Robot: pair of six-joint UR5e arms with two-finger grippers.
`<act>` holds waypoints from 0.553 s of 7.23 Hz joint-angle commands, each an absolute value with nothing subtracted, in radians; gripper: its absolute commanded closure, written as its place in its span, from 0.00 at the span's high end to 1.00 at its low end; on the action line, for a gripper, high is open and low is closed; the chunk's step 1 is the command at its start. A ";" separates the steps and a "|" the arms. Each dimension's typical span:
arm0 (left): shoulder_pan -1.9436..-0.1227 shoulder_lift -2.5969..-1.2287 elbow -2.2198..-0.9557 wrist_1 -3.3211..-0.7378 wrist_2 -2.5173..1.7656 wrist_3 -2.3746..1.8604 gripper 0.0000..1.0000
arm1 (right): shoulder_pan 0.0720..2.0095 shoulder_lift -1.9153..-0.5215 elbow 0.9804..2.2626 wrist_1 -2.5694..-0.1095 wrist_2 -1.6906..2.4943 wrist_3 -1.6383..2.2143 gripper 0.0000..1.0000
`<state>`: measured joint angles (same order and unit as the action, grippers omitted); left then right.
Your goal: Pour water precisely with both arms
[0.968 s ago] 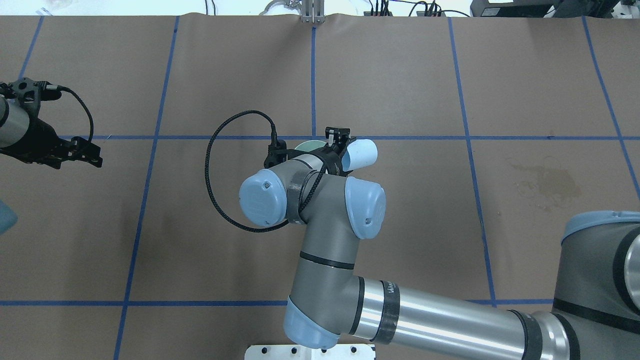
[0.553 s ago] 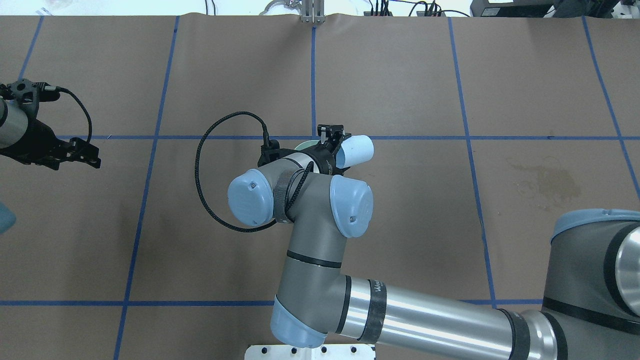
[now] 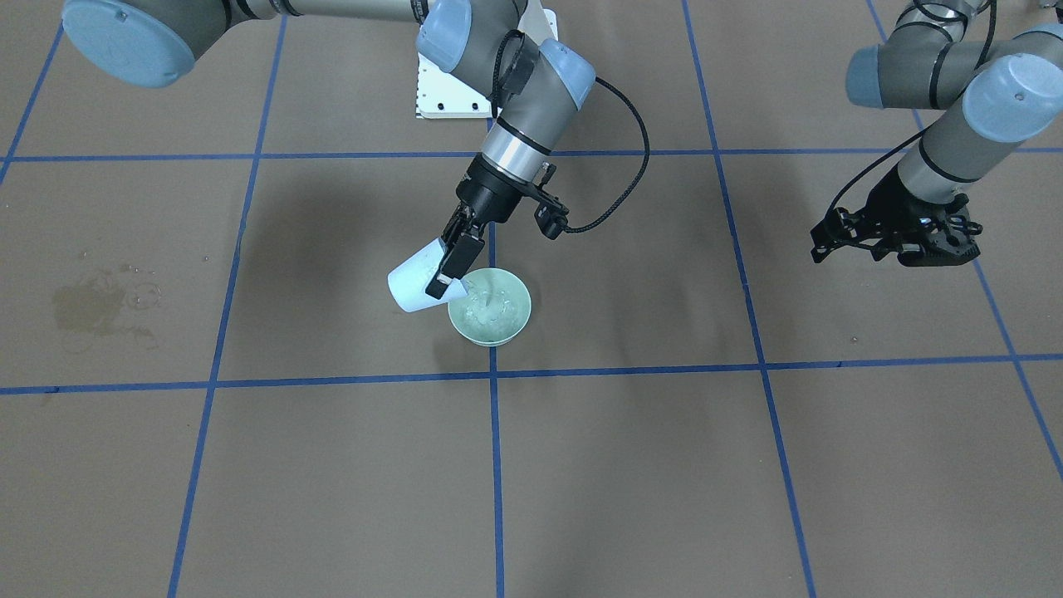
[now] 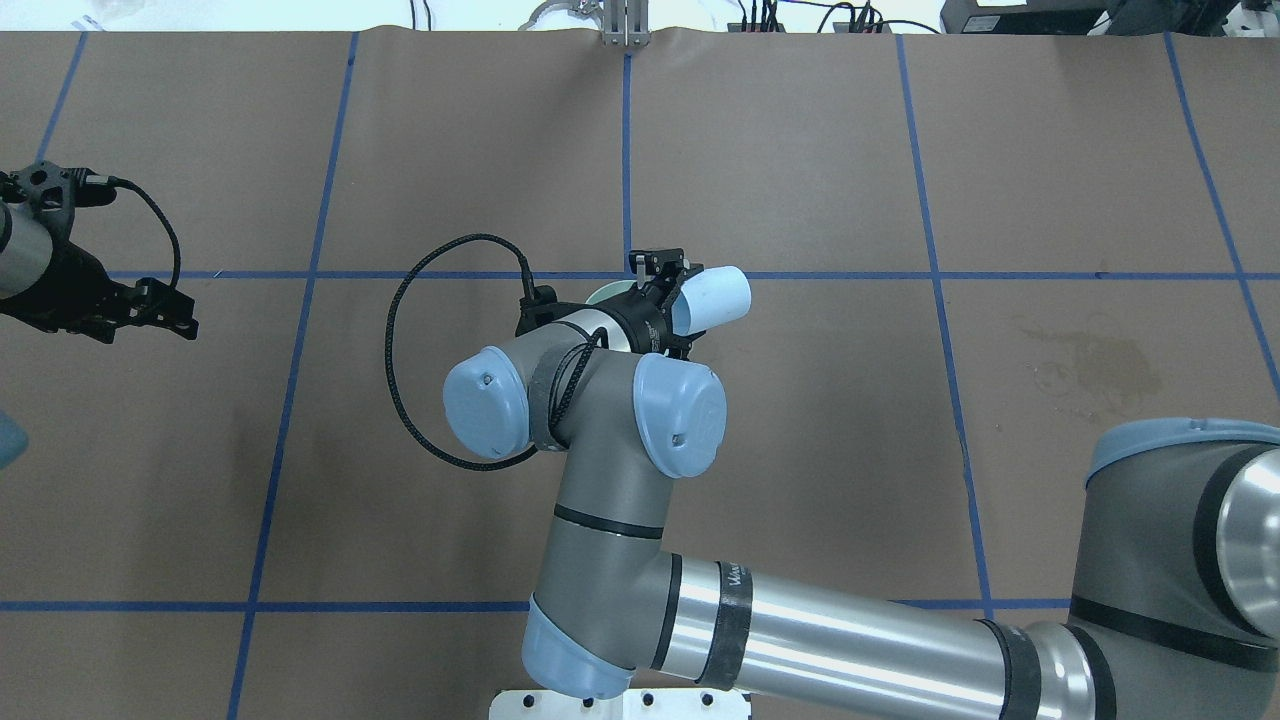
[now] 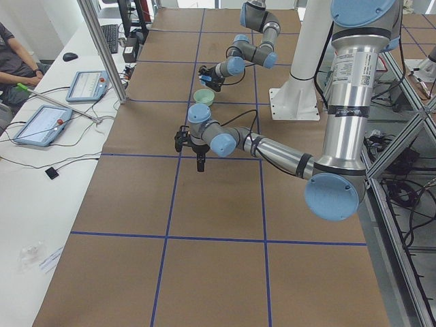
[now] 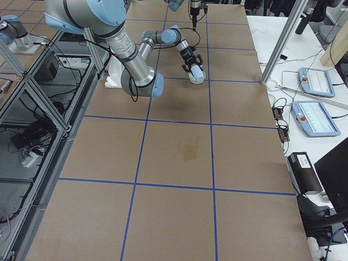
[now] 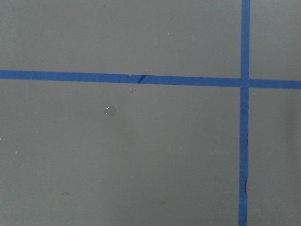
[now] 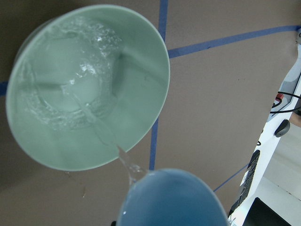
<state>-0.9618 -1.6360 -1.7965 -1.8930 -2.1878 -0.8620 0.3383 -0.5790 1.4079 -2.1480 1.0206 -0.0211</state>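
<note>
Right wrist-mounted view: cup [image 8: 171, 197] lip, lower centre, tilts toward bowl [image 8: 150, 80], upper left; water [image 8: 101, 127] stream spans gap. Right gripper [image 3: 442, 278] clamped on cup; left gripper [image 3: 893, 245] wide open.

Near right arm [image 6: 136, 60] reaches across brown table [image 6: 174, 179]; right claw [image 6: 194, 67] grips pale blue cup [image 6: 198, 70] just above green bowl [image 6: 196, 78]. Far left arm [image 6: 182, 4] at top edge, left claw [image 6: 192, 22] pointing down. Dark stain [image 6: 190, 148] mid-table.
</note>
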 commanded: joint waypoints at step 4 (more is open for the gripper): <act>-0.962 -1.635 -1.665 -2.078 -2.197 -0.868 1.00 | 0.325 -0.565 1.384 -2.187 0.971 -0.023 0.41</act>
<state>-0.9618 -1.6354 -1.6990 -2.0204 -2.1924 -0.8640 0.3260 -0.5669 1.3845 -2.1738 0.9804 -0.0218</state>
